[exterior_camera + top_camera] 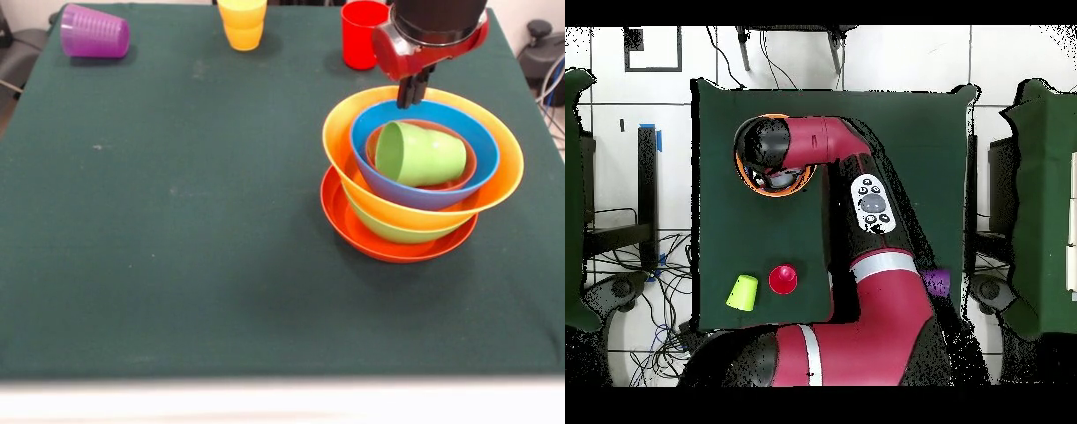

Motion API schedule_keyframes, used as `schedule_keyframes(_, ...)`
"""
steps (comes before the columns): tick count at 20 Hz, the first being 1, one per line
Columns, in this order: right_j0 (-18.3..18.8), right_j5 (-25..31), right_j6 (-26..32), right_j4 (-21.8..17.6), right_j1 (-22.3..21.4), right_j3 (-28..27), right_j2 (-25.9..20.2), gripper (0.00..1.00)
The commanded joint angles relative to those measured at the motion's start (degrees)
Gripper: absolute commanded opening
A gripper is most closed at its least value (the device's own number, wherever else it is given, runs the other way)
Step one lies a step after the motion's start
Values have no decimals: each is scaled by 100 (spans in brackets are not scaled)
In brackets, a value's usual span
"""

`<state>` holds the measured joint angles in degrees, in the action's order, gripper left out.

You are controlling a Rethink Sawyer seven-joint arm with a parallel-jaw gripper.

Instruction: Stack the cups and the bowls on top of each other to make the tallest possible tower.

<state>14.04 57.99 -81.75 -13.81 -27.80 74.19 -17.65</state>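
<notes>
The big green worktop (pixel 177 265) has lots of bare room on its left and front parts. The red and black arm (pixel 875 260) reaches over it. The tower (pixel 415 190) sits toward the right side, not far from the right edge. At the bottom is the wide red-orange bowl (pixel 353 231). In it sits the green bowl (pixel 388 231), then the large orange-yellow bowl (pixel 340 141), which leans a bit. Inside that is the blue bowl (pixel 468 159), then the small orange bowl (pixel 466 168). A light green cup (pixel 422 155) lies on its side in the small bowl.

The hand (pixel 412 93) hangs just over the back rim of the tower. Its fingers look close together and hold nothing.

Along the far edge stand the red cup (pixel 360 35) and the yellow cup (pixel 243 24). The purple cup (pixel 93 33) lies on its side near the far left corner. In the overhead view, another light green cup (pixel 743 291) sits just beside the red one.
</notes>
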Motion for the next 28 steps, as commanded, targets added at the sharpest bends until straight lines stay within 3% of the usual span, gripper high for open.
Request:
schedule_keyframes(1,81,612,45,60,162,284,-206,0)
schedule_keyframes(5,-85,487,-22,-188,95,134,-47,0)
schedule_keyframes(12,-884,790,-649,-753,-1256,557,872,0)
schedule_keyframes(17,-1121,434,-849,-478,-1934,1432,1160,0)
schedule_keyframes(19,-1161,347,-864,-409,-1923,1651,1233,0)
schedule_keyframes(21,-1154,-128,-944,-463,-2046,1963,1373,0)
schedule_keyframes(24,-933,-1396,-716,-558,-2267,2458,1275,0)
schedule_keyframes(27,-593,-2799,-634,-509,-2466,3034,955,0)
schedule_keyframes(28,-552,-2947,-586,-539,-2515,3140,923,0)
